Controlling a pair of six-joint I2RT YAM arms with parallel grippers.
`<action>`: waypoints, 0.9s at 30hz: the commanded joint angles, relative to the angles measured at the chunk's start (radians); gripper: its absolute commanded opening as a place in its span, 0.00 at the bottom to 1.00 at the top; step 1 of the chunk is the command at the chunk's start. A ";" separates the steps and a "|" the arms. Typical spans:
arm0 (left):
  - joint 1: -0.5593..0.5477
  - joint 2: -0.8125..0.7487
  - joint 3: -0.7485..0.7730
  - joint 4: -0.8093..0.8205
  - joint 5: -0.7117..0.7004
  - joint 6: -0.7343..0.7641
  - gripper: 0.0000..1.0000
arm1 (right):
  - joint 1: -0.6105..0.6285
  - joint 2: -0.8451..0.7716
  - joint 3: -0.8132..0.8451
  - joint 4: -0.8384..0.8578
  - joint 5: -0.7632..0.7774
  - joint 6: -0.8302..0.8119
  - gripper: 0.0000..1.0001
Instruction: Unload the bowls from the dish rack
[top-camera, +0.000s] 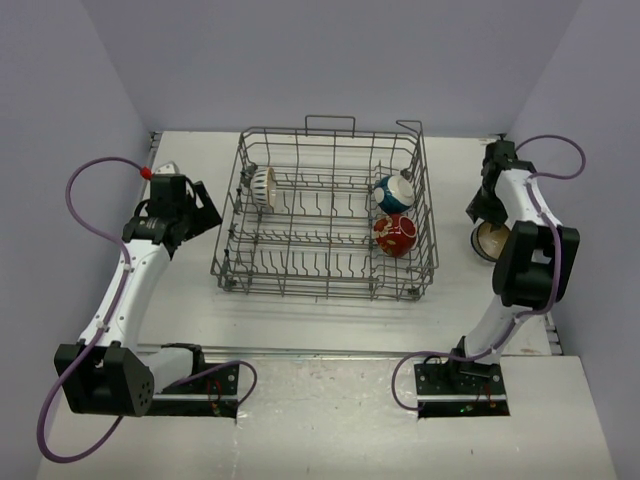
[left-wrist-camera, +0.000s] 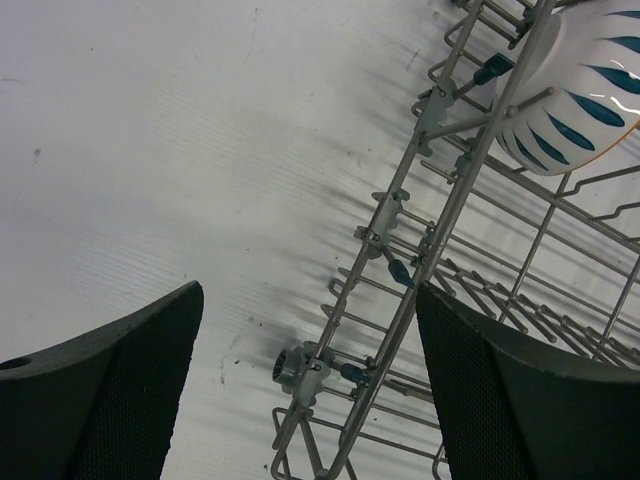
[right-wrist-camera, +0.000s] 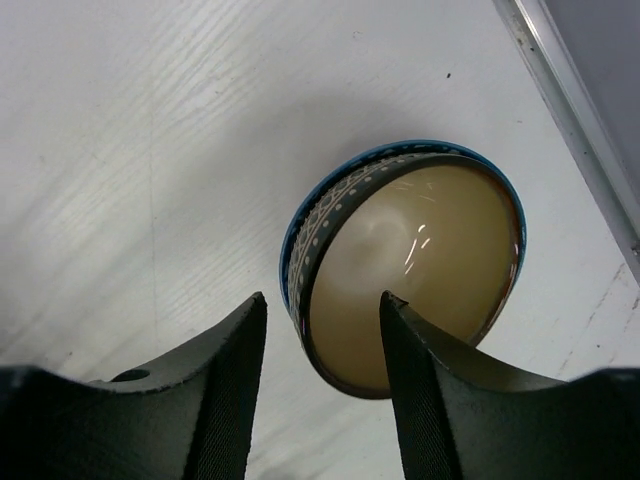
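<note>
**Top external view.** The dish rack (top-camera: 320, 265) sits mid-table (top-camera: 330, 320) with three bowls inside: striped bowl (top-camera: 262, 187) at its left end, teal-white bowl (top-camera: 395, 190) and red bowl (top-camera: 394, 235) at its right end. The brown bowl (top-camera: 490, 240) is outside, on the table right of the rack, directly under the right hand (top-camera: 487, 218). The left hand (top-camera: 200, 208) hangs just beside the rack's left wall.
Risk: three bowls are not yet unloaded, and any reach inward has to pass between upright tines and raised wire sides, which could snag a finger and drag the rack.

**Left wrist view.** The left hand (left-wrist-camera: 310, 295) is spread wide and holds nothing. The rack's wire side (left-wrist-camera: 460, 200) lies ahead, with the striped bowl (left-wrist-camera: 580, 90) on edge behind it and bare table (left-wrist-camera: 150, 150) below.
Risk: approaching from outside would hit the wall wire before reaching the bowl, so the hand probably needs to come over the top.

**Right wrist view.** The right hand (right-wrist-camera: 322, 300) is part open. One finger is inside and one outside the rim of the brown bowl (right-wrist-camera: 420, 260), and no clamp is visible. That bowl rests tilted inside the blue-patterned bowl (right-wrist-camera: 420, 146).
Risk: the inner finger could catch the rim when the hand lifts, tipping or sliding the uneven stack. Whether that finger touches the bowl cannot be told.
</note>
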 joint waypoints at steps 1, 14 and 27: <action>-0.008 -0.030 -0.015 0.035 0.010 0.005 0.87 | -0.003 -0.108 0.005 0.009 -0.002 0.005 0.51; -0.010 -0.088 -0.027 0.017 -0.032 0.005 0.86 | 0.372 -0.374 0.356 0.143 -0.498 0.045 0.64; -0.011 -0.124 -0.024 -0.017 -0.053 0.011 0.87 | 0.689 0.212 0.775 0.430 -0.955 0.170 0.79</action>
